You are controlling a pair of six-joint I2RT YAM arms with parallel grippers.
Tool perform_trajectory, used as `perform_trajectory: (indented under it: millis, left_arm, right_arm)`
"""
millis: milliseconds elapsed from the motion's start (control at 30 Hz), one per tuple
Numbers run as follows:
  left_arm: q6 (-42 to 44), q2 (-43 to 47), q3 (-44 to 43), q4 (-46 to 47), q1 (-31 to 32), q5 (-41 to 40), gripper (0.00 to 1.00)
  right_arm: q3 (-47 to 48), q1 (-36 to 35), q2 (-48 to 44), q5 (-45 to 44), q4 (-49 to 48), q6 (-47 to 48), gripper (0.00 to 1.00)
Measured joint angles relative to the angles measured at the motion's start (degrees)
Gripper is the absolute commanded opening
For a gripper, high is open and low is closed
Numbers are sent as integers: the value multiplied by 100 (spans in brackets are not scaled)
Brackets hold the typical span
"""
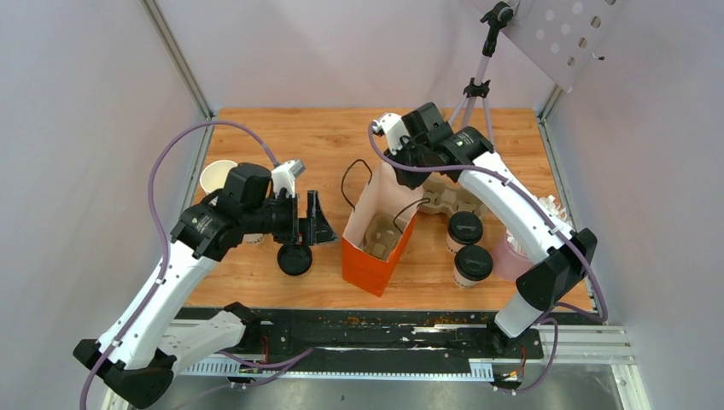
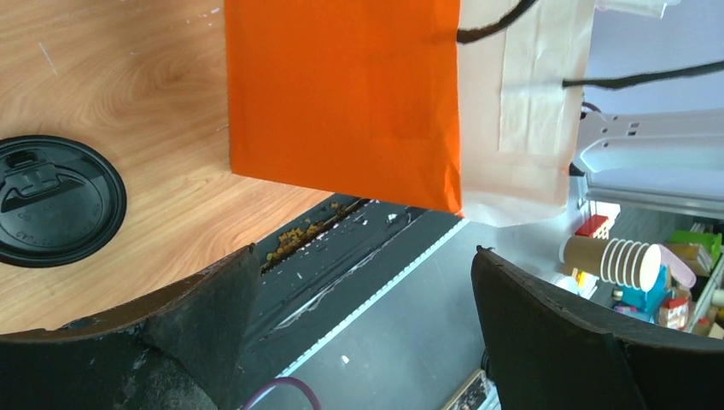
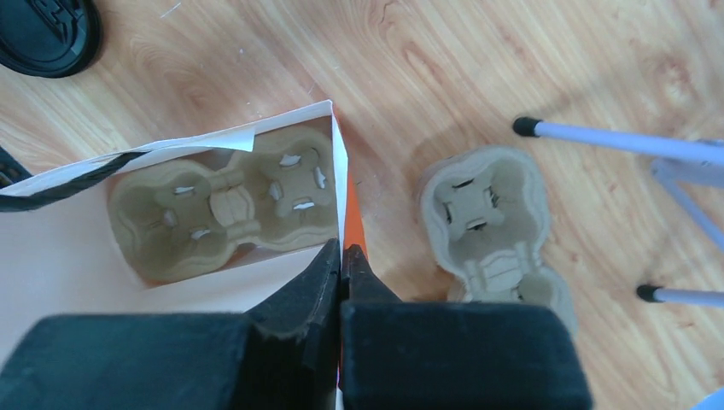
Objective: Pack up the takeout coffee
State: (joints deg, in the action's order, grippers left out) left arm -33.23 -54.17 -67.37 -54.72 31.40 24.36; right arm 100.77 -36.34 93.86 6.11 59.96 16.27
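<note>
**Right wrist view: bag rim pinched, cups not yet packed**

We found the right gripper (image 3: pixel 342 256) closed flat on one wall of the orange bag (image 1: pixel 369 260), at its rim, with a cardboard carrier (image 3: pixel 226 201) seated inside. The left gripper (image 2: pixel 365 256) stood fully spread beside the bag and held nothing. Two lidded cups (image 1: pixel 464 229) stood on the table (image 1: pixel 256 137) to the right of the bag, outside it. We judged that the pinch should hold the mouth wide and steady without tilting the bag, so that each cup can go down upright into a carrier well.
</note>
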Motion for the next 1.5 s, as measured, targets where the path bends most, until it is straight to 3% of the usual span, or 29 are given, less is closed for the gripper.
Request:
perform_trajectory:
  millis: [200,433,767,1233,1400,1500]
  left_arm:
    - [72,-260,-918,-555,-63,-409,96]
    - [297,-588,-2068,-1228,-74,-968,93]
    - [260,-949,-2017,-1362,-74,-977,85]
    - [-411,-953,-870,-603,-74,-855,74]
    - [-715,-820,-638,-286,-72,-750,55]
    - [-892,-785,-494,-151,-72,-693,28]
  right_arm:
    - [-160,0,-225,-173,227,-1132,1]
    - [-966,0,-1008,-732,195,-2789,0]
    - [-2124,0,-2100,-1016,-400,-4612,2]
    - [-2566,0,-2433,-1005,-748,-5687,4]
    - [-2625,0,-2511,-986,-750,-5842,7]
    - [-2629,0,-2573,-951,-737,-5880,10]
